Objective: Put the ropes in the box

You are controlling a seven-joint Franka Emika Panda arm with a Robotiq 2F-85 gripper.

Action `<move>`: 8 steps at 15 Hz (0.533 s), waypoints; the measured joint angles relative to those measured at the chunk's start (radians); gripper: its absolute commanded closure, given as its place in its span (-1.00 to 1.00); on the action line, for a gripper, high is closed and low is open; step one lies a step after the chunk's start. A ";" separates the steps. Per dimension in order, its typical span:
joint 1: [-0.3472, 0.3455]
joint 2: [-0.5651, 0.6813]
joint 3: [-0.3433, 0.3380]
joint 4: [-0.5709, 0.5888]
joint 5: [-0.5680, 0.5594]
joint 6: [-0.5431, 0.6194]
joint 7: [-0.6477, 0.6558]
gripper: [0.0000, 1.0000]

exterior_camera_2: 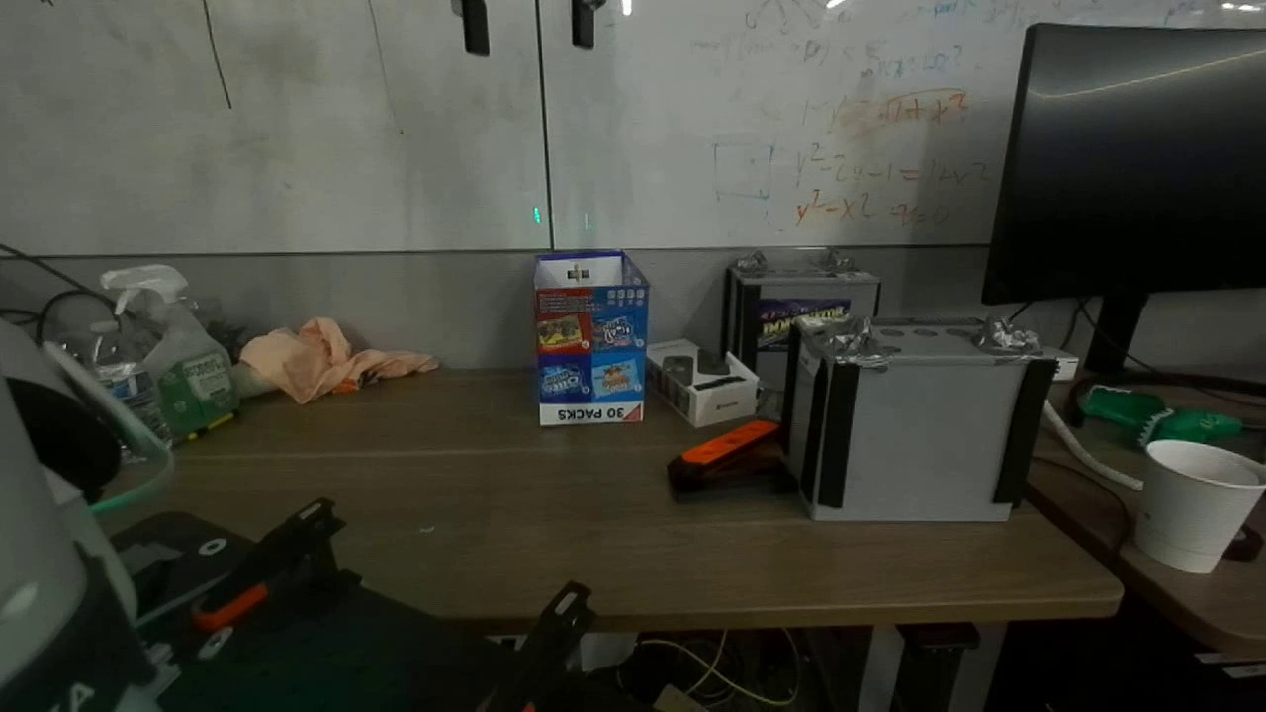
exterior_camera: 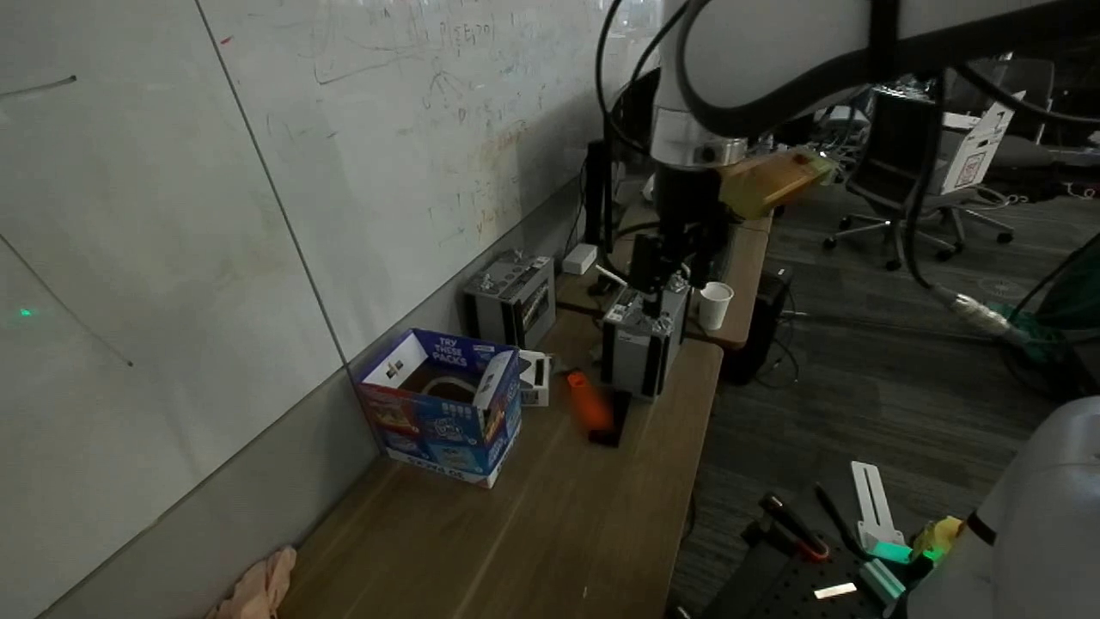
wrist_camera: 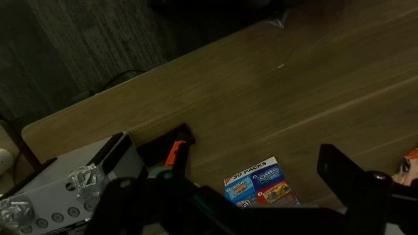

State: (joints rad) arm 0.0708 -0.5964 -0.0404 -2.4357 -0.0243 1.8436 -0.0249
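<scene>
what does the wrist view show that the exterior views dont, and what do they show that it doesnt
Only the wrist view: the tabletop seen between the jaws of the open gripper.
Only the exterior views: the whiteboard, in both; in an exterior view, a pale loop that looks like cord, inside the blue box; in an exterior view, the spray bottle.
Shared by all three: the blue box's printed side, a foil-patched grey device, the orange object.

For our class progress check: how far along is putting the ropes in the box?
Done: what looks like pale rope curves inside the blue snack box. In hand: nothing; the gripper hangs open. Left: perhaps nothing, though I cannot tell whether the white cord by the paper cup counts.
</scene>
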 measured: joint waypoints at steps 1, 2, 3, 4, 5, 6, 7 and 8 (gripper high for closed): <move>-0.013 -0.059 -0.012 -0.036 0.000 -0.018 -0.017 -1.00; -0.025 -0.114 -0.021 -0.069 -0.001 -0.041 -0.031 -1.00; -0.037 -0.171 -0.025 -0.103 -0.001 -0.069 -0.042 -1.00; -0.045 -0.224 -0.026 -0.134 -0.002 -0.096 -0.047 -1.00; -0.049 -0.274 -0.025 -0.165 -0.007 -0.118 -0.049 -1.00; -0.051 -0.319 -0.022 -0.194 -0.011 -0.136 -0.049 -1.00; -0.052 -0.360 -0.017 -0.221 -0.014 -0.152 -0.049 -1.00; -0.052 -0.395 -0.013 -0.244 -0.015 -0.168 -0.049 -1.00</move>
State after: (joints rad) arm 0.0188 -0.9916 -0.0530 -2.6799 -0.0395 1.6759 -0.0736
